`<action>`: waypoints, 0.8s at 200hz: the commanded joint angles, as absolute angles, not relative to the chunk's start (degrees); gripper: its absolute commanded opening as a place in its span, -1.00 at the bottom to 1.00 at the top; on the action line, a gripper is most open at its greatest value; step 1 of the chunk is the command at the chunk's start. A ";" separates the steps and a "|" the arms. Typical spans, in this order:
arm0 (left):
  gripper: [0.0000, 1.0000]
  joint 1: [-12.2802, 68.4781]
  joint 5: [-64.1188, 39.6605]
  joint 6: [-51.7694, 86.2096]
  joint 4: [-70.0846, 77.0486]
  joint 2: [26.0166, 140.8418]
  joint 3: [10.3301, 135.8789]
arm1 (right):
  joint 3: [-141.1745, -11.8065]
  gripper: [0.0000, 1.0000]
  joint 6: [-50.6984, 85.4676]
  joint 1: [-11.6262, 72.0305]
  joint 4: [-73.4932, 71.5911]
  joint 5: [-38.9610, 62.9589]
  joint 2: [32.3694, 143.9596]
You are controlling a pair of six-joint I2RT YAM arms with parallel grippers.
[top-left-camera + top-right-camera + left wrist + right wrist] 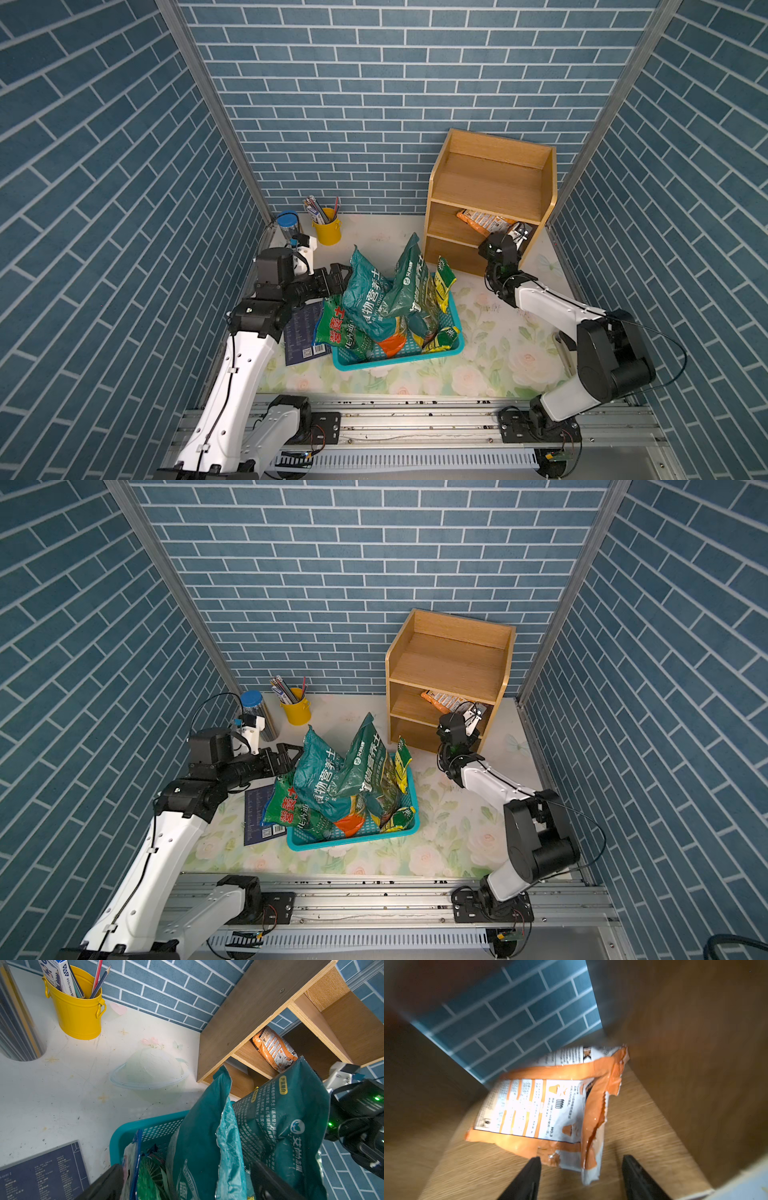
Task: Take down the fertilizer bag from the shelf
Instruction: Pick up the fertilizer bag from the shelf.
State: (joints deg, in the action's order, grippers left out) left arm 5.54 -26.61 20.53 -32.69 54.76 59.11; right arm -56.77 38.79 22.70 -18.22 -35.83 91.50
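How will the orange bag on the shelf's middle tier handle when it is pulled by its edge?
Likely floppy: the orange bag lies crinkled on the shelf. Its torn edge may rip further. The glossy film could slip from the right gripper.

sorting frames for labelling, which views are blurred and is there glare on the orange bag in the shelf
Right wrist view: the near shelf boards are out of focus, and the orange bag has a blown-out patch on its label. Left wrist view: sharp, with the shelf's side panel in shade. Both top views: sharp and evenly lit.
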 commanded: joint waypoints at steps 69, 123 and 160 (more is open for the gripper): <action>1.00 5.62 -26.81 20.31 -32.09 54.91 58.18 | -58.97 -1.00 37.72 23.82 -15.16 -43.01 89.99; 1.00 5.63 -26.73 20.31 -32.09 54.93 58.18 | -57.26 -1.00 25.79 33.85 -22.26 -52.28 83.04; 1.00 5.63 -26.72 20.30 -32.12 54.89 58.14 | -59.83 -1.00 27.22 35.04 -16.02 -50.08 79.06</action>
